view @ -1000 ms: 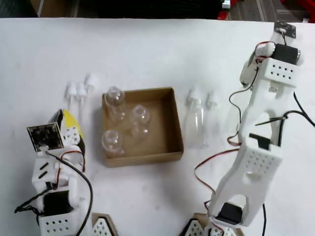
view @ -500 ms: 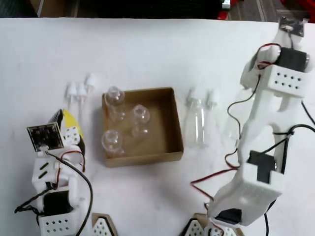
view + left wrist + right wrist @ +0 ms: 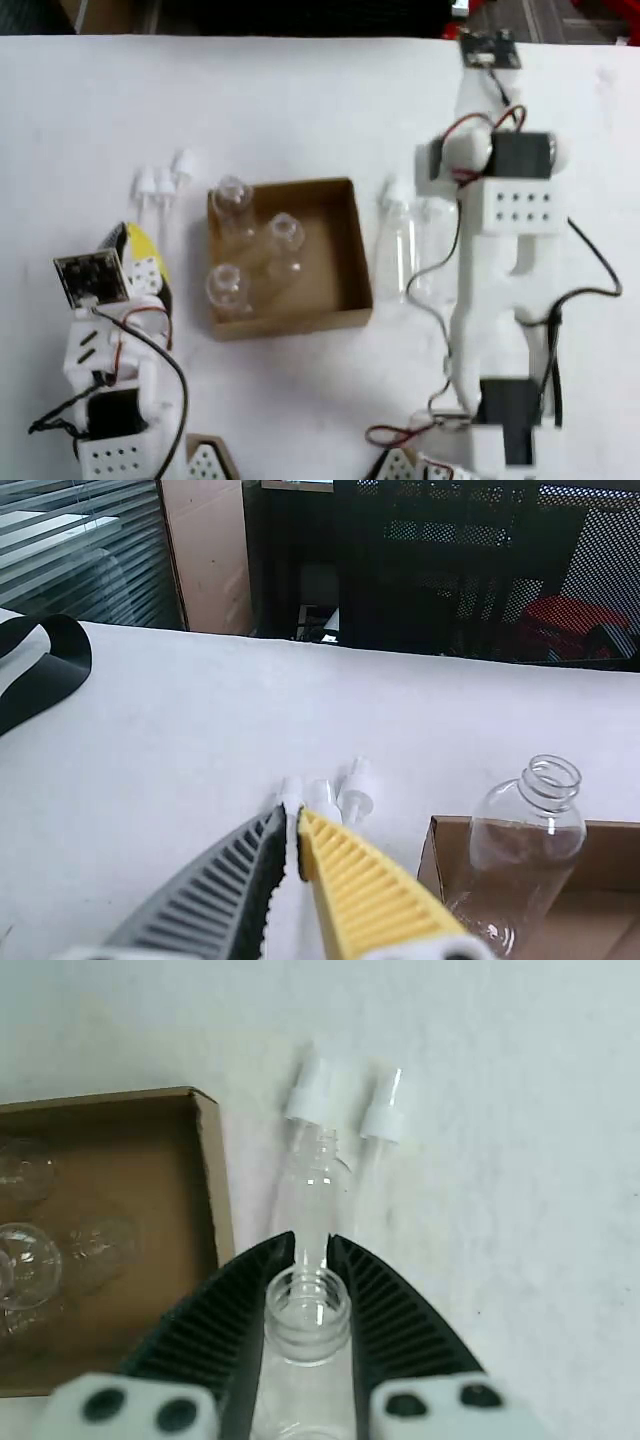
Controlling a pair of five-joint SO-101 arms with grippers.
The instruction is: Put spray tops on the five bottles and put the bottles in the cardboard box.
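**Right gripper clamped on an open bottle beside the cardboard box**

Closest in, the left arm sits folded at the near left corner of the white table. The left gripper has its grey and yellow fingers pressed together. Its tips point at three loose spray tops, which lie side by side just beyond them, to the left of the cardboard box.

The cardboard box sits in the middle of the table with its open side up. Three clear bottles stand in its left half, all without tops. The near-left bottle is closest, the middle bottle is a little farther in, and the far-left bottle stands in the far corner.

On the right, the right arm stretches out over the table alongside the box. The right gripper's black fingers close on either side of the open bottle's threaded neck, and the uncapped mouth faces the wrist camera. It is not possible to tell whether this bottle rests on the table.

Just beyond the fingertips, a second bottle lies on its side, just right of the box, with its neck pointing away from the arms. A white spray top sits at its mouth; whether it is screwed on cannot be told. Another spray top lies just beside it, on the side away from the box.
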